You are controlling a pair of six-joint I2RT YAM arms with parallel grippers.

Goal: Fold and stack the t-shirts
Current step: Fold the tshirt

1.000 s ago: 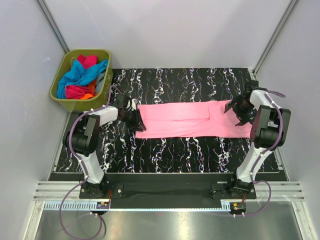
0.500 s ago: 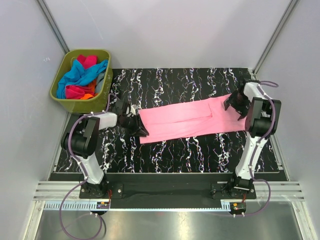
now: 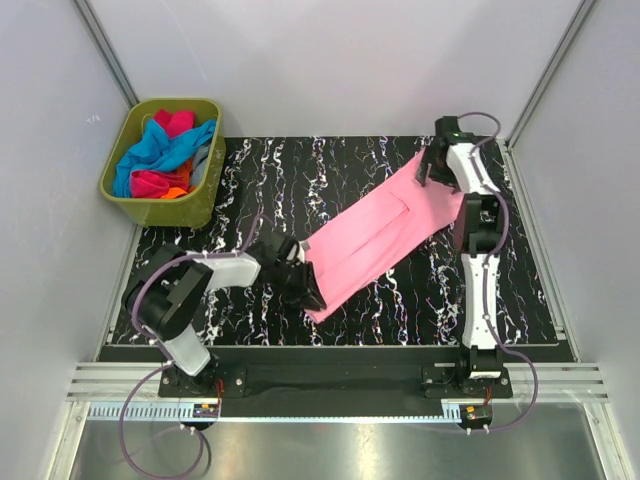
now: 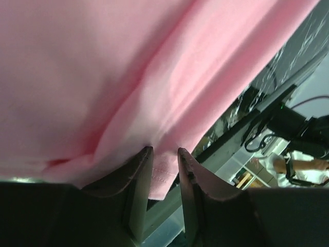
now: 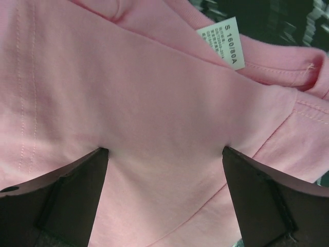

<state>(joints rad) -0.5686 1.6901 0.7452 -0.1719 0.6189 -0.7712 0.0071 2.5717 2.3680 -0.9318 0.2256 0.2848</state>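
Observation:
The light pink t-shirt (image 3: 375, 235), folded into a long strip, lies slanted across the black marbled table from near centre to far right. My left gripper (image 3: 308, 290) sits at its near end. In the left wrist view its jaws (image 4: 165, 150) stand narrow, with the stitched hem of the pink cloth (image 4: 103, 67) showing in the open gap between them. My right gripper (image 3: 432, 168) is at the far collar end. It stands wide open (image 5: 164, 150), both fingertips pressing down on the cloth (image 5: 154, 92) near the white size label (image 5: 221, 43).
An olive-green bin (image 3: 205, 195) at the far left corner holds more t-shirts (image 3: 165, 150) in blue, magenta, orange and grey. Grey walls close in the table on three sides. The arm bases stand at the near edge.
The pink strip has swung from lying crosswise to slanting. My left gripper pulled its end toward the near centre, while my right gripper travelled with the collar end to the far right.

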